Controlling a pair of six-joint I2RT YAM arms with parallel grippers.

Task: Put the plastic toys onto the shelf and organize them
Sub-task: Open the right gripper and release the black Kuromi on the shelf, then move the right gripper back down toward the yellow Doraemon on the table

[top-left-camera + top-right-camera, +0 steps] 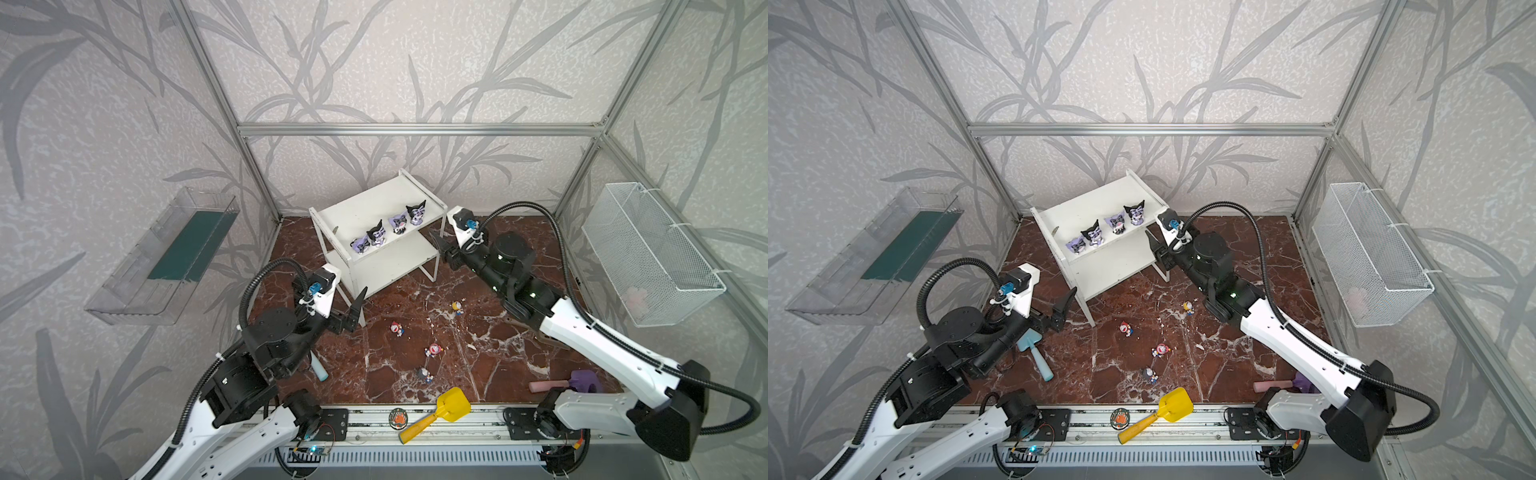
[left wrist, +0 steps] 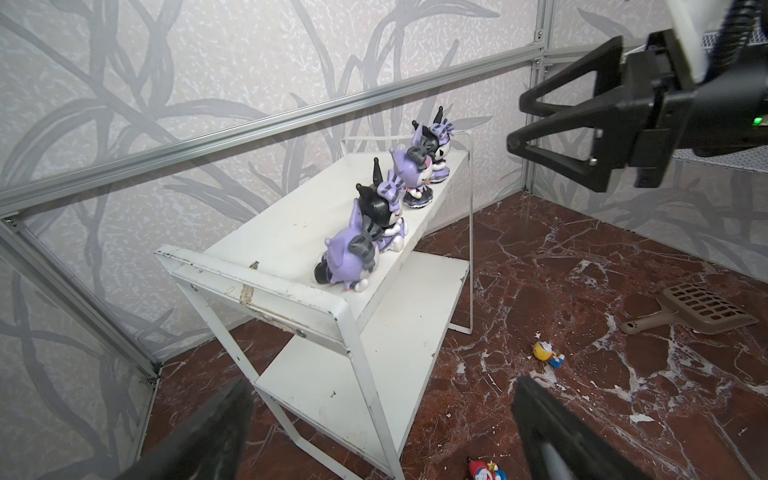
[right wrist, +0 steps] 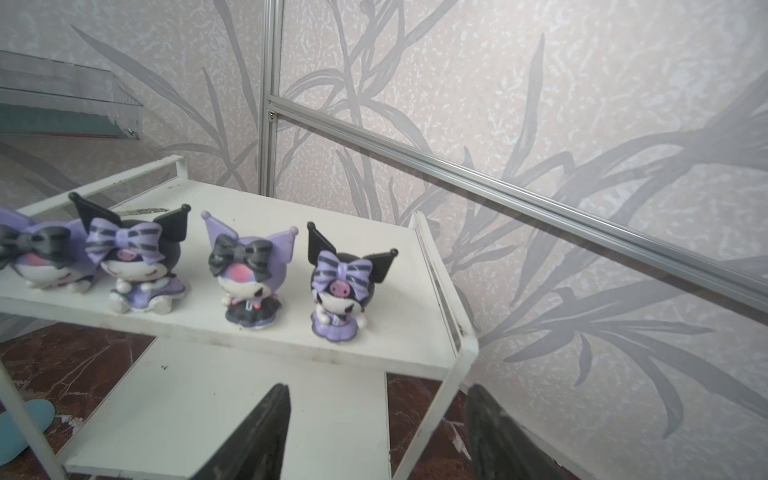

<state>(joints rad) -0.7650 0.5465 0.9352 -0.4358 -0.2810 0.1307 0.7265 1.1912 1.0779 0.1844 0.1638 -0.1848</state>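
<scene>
A marbled red-brown floor (image 1: pixel 478 365) fills a walled test cell, and two robot arms reach in from its near edge. Toward the back stands the shelf (image 1: pixel 365 208), a white two-tier rack set at an angle. Its lower board is bare.

The left gripper (image 1: pixel 355 309) hovers near the shelf's near left leg. Its jaws are spread wide and hold nothing. The right gripper (image 2: pixel 519 124) hangs just beside the right end of the shelf, at about top-board height. Its jaws are also parted, with nothing between them.

Four purple figurines (image 1: pixel 377 235) with pointed ears stand in a row along the front edge of the top board, each clear of the next. Four smaller toys lie scattered on the floor, well apart from the shelf: a yellow-headed one (image 1: pixel 457 307), a red one (image 1: pixel 397 328), a pink one (image 1: pixel 433 350) and a grey one (image 1: pixel 424 375).

The task looks about half done, with the larger set placed and both grippers free. The next move probably calls for an arm to drop to the floor, close narrowly on one small toy, then carry it to the shelf. Reaching the lower board would likely need a low, sideways approach under the top board.
</scene>
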